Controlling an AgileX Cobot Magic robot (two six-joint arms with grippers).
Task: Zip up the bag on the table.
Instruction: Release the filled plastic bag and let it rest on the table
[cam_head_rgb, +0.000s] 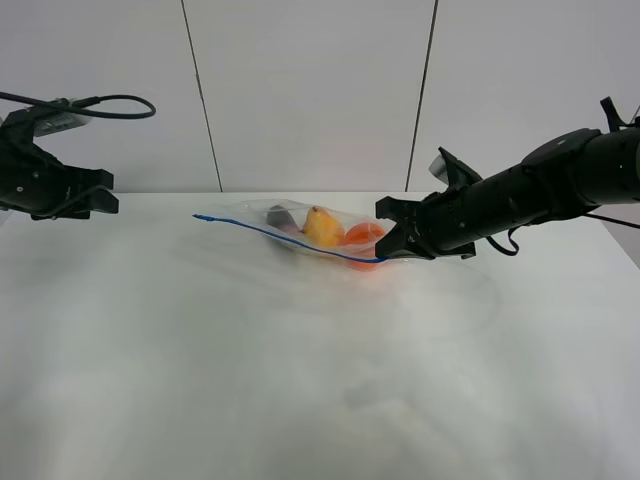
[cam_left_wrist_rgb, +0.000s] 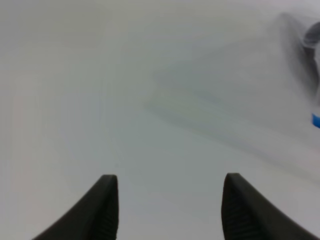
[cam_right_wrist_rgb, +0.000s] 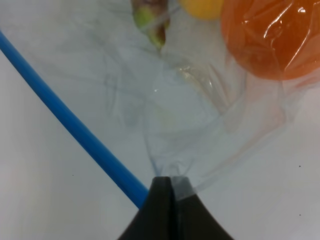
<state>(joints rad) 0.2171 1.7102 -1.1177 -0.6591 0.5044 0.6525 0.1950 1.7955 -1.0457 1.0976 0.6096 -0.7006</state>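
Observation:
The clear plastic bag (cam_head_rgb: 300, 226) lies at the far middle of the white table (cam_head_rgb: 300, 380), with a dark eggplant (cam_head_rgb: 280, 218), a yellow fruit (cam_head_rgb: 322, 228) and an orange (cam_head_rgb: 364, 238) inside. Its blue zipper strip (cam_head_rgb: 270, 234) runs along the near edge. My right gripper (cam_head_rgb: 392, 246) is shut on the bag's right corner; the right wrist view shows the fingers (cam_right_wrist_rgb: 165, 200) pinching crinkled plastic beside the blue strip (cam_right_wrist_rgb: 75, 130), below the orange (cam_right_wrist_rgb: 272, 37). My left gripper (cam_head_rgb: 100, 198) is open and empty, held above the table's far left edge, well away from the bag.
A grey panelled wall (cam_head_rgb: 310, 90) stands behind the table. In the left wrist view the open gripper (cam_left_wrist_rgb: 167, 200) hangs over bare white table (cam_left_wrist_rgb: 125, 100), with a bit of the blue strip (cam_left_wrist_rgb: 315, 120) at the picture's edge.

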